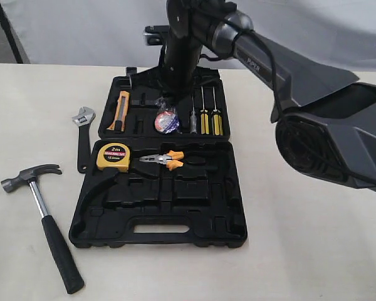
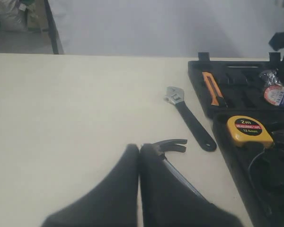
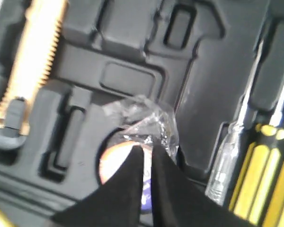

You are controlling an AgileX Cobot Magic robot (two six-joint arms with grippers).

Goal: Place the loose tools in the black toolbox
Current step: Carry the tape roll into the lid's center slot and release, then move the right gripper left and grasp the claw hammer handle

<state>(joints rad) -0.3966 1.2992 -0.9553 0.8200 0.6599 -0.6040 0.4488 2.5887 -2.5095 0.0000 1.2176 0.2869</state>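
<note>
The black toolbox (image 1: 156, 235) (image 2: 203, 80) (image 3: 132, 47) lies open on the table. The plastic-wrapped tape roll (image 1: 166, 119) (image 2: 277, 94) (image 3: 114, 163) rests in a round recess of its far half. My right gripper (image 3: 145, 150) (image 1: 166, 99) hangs just above the roll, jaws shut, tips at the crumpled wrap. The claw hammer (image 1: 41, 207) (image 2: 173, 144) and the adjustable wrench (image 1: 83, 135) (image 2: 189, 118) lie on the table left of the box. My left gripper (image 2: 139, 149) is shut and empty above the table, hiding part of the hammer.
A yellow tape measure (image 1: 113, 157) (image 2: 248, 130) and orange-handled pliers (image 1: 166, 161) sit in the near half. An orange utility knife (image 1: 121, 110) (image 2: 213, 90) and yellow-handled screwdrivers (image 1: 210, 116) (image 3: 260, 175) flank the roll. The right arm (image 1: 326, 125) spans the right side.
</note>
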